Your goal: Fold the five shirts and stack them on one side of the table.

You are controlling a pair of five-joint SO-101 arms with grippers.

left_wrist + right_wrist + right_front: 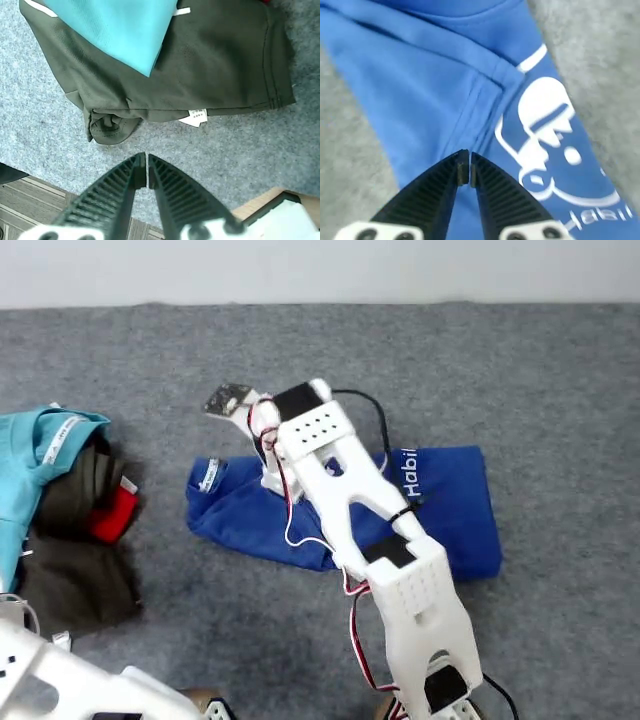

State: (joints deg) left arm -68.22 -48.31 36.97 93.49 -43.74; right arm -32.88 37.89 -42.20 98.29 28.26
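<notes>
Black ribbed jaws of the right gripper [465, 172] are pressed together, tips over the blue shirt [415, 95] at a seam beside its white print. I cannot tell whether cloth is caught between them. The shirt lies partly folded on the table [540, 370], so the arm is probably placed to work the next fold. Well apart from the blue shirt, beyond its collar end, the left gripper [147, 172] hangs closed on nothing. It sits just beside a rumpled heap of dark shirt [220, 65], teal shirt [115, 30] and red shirt [110, 515], presumably parked clear.
</notes>
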